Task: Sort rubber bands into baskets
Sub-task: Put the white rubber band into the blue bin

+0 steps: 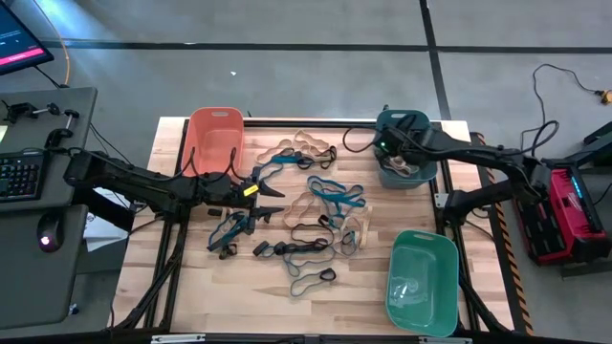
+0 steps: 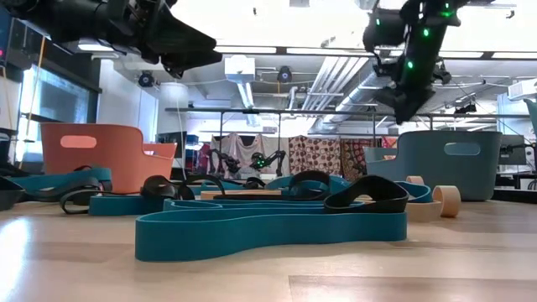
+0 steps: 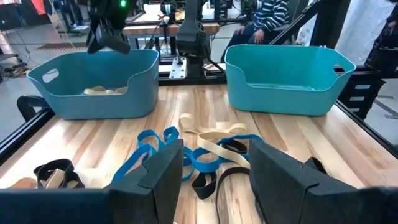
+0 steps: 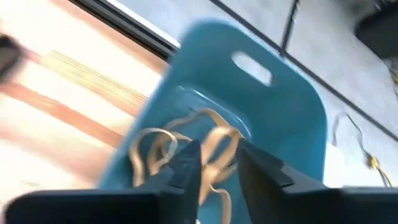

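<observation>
At the left edge of the wooden tabletop (image 1: 191, 287) stands the orange-salmon basket (image 1: 214, 139), and just beside it the left claw (image 1: 266, 191) hangs over the left edge of the scattered rubber bands (image 1: 320, 225), its two dark fingers (image 3: 163, 180) partly open with nothing between them. The bands lie in a loose tangle across the middle of the tabletop: tan, blue and black loops, several overlapping or threaded through one another. They look light, soft and floppy, so a pinch on one free, raised strand at the edge of the pile seems the safest hold; grabbing where loops cross would likely drag neighbours along. Farther right, at the far side, the right claw (image 1: 394, 145) hovers over the dark teal-blue basket (image 1: 406, 174), which already holds tan bands (image 4: 186, 149). Its fingers stand partly apart, with the tan loops showing through the gap below them; whether they grip a strand or have let go, I cannot tell. Nearest on the right sits the lighter green basket (image 1: 423, 282).
</observation>
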### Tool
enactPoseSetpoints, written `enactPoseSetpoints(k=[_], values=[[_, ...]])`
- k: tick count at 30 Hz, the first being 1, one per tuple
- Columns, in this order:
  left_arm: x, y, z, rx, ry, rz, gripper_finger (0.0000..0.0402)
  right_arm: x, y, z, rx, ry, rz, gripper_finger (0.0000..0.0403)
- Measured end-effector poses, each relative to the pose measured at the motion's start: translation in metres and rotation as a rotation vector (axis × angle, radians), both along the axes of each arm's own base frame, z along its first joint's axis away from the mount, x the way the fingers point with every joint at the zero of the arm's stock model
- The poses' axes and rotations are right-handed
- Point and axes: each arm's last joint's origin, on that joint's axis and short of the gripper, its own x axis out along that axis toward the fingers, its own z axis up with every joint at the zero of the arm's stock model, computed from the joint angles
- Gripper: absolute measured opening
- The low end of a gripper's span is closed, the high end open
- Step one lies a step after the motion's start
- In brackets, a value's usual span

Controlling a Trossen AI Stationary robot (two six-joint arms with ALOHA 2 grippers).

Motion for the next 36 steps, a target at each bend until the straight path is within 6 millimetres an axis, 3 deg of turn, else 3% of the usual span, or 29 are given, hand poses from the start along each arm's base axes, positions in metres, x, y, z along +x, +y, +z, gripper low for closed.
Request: enactPoseSetpoints(k=[7,20,36], values=[[0.0,-0.001,0.0,-0.029,0.001,-0.015,0.0175,0.024,0.02,0.015,-0.041,-0.15,0.151,0.0006],[0.0,0.0,0.001,-0.054,-0.012,-0.006,0.0175,0.059,0.075,0.027,-0.072,-0.404,0.414,0.0002],[0.0,0.0,0.001,-0.027,-0.007,-0.011,0.0175,0.064,0.12,-0.008,-0.062,-0.548,0.552,0.0]])
